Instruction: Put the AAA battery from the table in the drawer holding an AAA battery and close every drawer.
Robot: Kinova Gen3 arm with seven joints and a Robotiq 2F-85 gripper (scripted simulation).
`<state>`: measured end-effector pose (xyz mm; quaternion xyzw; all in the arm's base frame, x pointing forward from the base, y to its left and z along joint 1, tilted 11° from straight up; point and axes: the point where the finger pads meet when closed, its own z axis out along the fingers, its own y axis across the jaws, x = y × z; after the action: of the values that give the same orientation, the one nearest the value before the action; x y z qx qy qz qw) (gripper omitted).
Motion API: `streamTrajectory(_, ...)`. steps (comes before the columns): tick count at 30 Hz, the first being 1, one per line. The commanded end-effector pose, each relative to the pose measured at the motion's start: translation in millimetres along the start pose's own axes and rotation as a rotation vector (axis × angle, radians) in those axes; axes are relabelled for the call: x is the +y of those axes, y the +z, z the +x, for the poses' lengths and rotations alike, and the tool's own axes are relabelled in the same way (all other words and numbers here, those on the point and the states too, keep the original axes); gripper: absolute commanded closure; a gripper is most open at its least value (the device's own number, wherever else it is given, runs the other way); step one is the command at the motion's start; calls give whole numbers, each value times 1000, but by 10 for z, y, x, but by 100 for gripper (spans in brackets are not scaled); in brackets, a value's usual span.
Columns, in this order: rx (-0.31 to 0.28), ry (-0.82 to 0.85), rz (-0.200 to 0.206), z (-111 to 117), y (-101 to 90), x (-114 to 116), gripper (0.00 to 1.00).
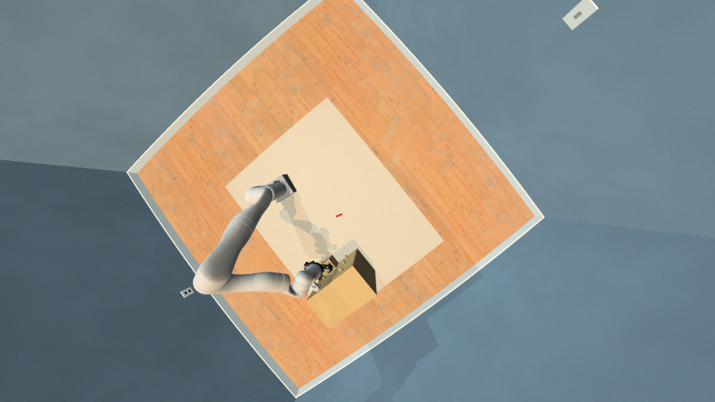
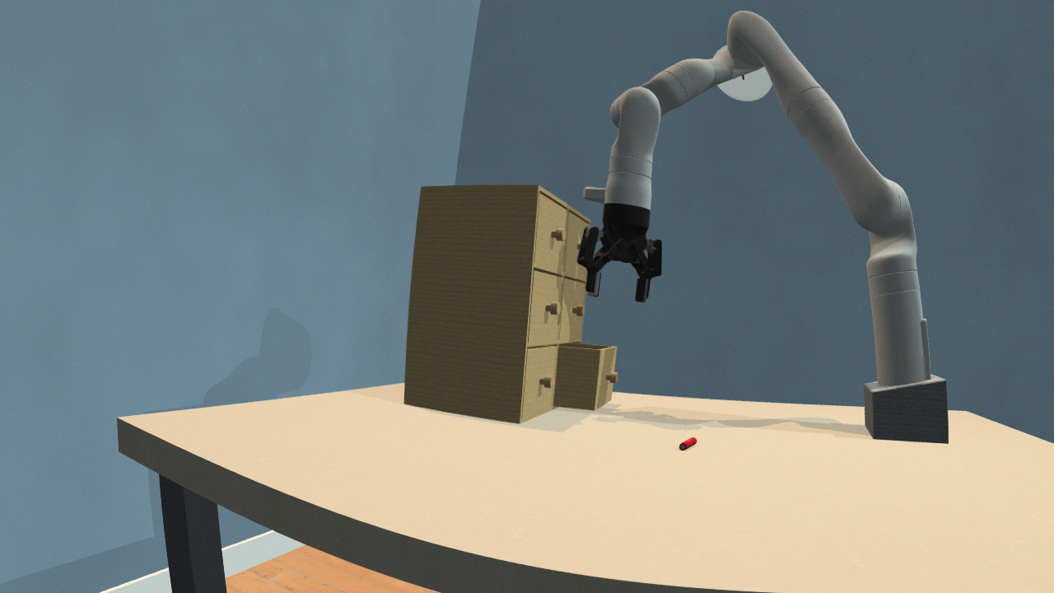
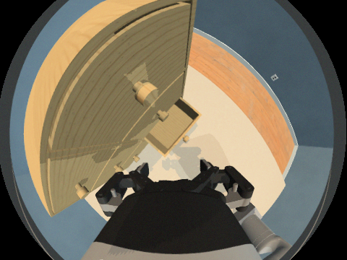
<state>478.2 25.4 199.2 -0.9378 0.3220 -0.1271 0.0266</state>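
Note:
The red AAA battery (image 1: 338, 215) (image 2: 687, 443) lies on the table, out in front of the chest (image 1: 342, 297) (image 2: 471, 302) (image 3: 108, 90). The chest stands upright with two columns of three drawers. The bottom drawer (image 2: 578, 375) (image 3: 173, 128) of the column farther from the exterior camera is pulled out. In the wrist view the visible part of its floor shows nothing lying on it; its rear part is hidden. The other drawers look pushed in, their insides hidden. My gripper (image 2: 617, 286) (image 3: 174, 167) is open and empty, pointing down in front of the chest, well above the open drawer.
Round knobs stick out of the drawer fronts, including an upper knob (image 2: 557, 234) (image 3: 145, 93) close to my gripper. The robot's base (image 1: 286, 187) (image 2: 906, 409) stands on the table (image 1: 327, 129) (image 2: 456, 472), across from the chest's front.

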Motion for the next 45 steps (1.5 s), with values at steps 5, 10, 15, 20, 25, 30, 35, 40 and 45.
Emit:
streamTrajectory(5,-5,-38,-4,-28,-71,77,0)
streamTrajectory(10,-9,-89,-3,-66,-130,117,0)
streamTrajectory(15,-14,-146,-1,-106,-197,161,0)
streamTrajectory(20,-15,-181,2,-120,-245,179,0)
streamTrajectory(25,-23,-245,1,-177,-314,238,0)
streamTrajectory(30,-28,-310,3,-223,-391,288,0)
streamTrajectory(35,-33,-362,4,-260,-452,328,0)
streamTrajectory(40,-37,-413,6,-297,-513,368,0)
streamTrajectory(45,-42,-475,8,-339,-587,414,0)
